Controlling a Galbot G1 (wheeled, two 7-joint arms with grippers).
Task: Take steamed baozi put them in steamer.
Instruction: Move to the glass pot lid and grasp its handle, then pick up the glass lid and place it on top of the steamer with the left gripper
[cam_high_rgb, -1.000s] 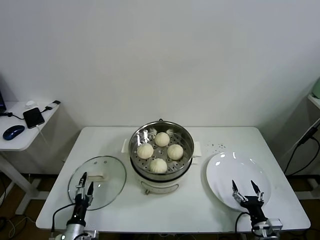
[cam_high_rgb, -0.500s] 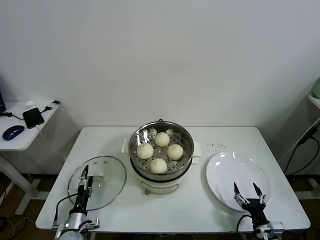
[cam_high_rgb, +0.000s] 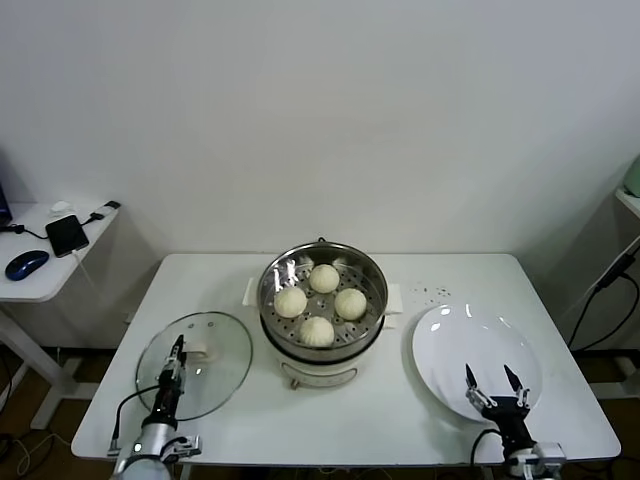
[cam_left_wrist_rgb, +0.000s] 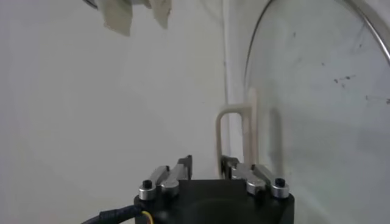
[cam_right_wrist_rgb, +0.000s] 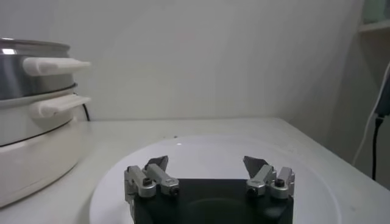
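A round glass lid (cam_high_rgb: 200, 362) with a white handle lies flat on the left of the white tabletop (cam_high_rgb: 340, 425), a white plate (cam_high_rgb: 478, 360) on the right, while a side table (cam_high_rgb: 40, 280) at far left carries a phone (cam_high_rgb: 67, 234) and a mouse (cam_high_rgb: 26, 264).

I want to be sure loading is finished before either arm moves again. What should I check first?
1. All four steamed baozi sit inside the steamer: ok.
2. No bun left on the plate: ok.
3. Glass lid lies flat on the table, beside the steamer: ok.
4. Left gripper is over the lid, by its white handle: ok.
5. Left gripper has hold of the handle: cannot tell.
6. Right gripper has open, empty fingers over the plate's near edge: ok.
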